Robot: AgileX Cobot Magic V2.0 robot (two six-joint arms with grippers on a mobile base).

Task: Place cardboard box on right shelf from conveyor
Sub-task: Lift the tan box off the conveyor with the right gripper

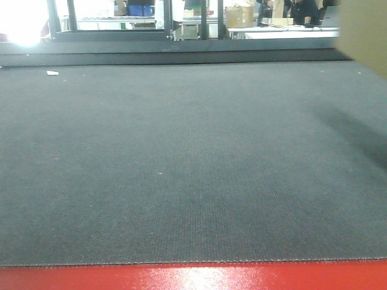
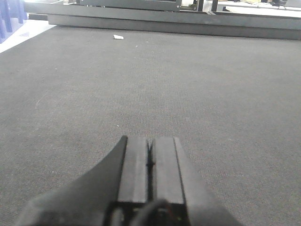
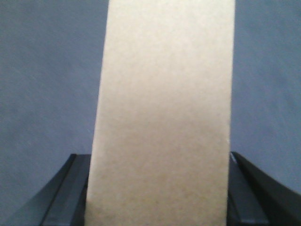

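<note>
The cardboard box, plain tan, fills the middle of the right wrist view and stands upright between the black fingers of my right gripper, which is shut on its sides. In the front view a tan edge of the box shows at the top right, above the conveyor, and throws a shadow on the dark belt. The conveyor's red front edge runs along the bottom. My left gripper is shut with nothing in it, low over the belt. The right shelf is out of view.
A small white scrap lies on the belt at the far left, also in the left wrist view as the scrap. A dark rail bounds the belt's far end. Beyond it stand tables with cartons and blue bins.
</note>
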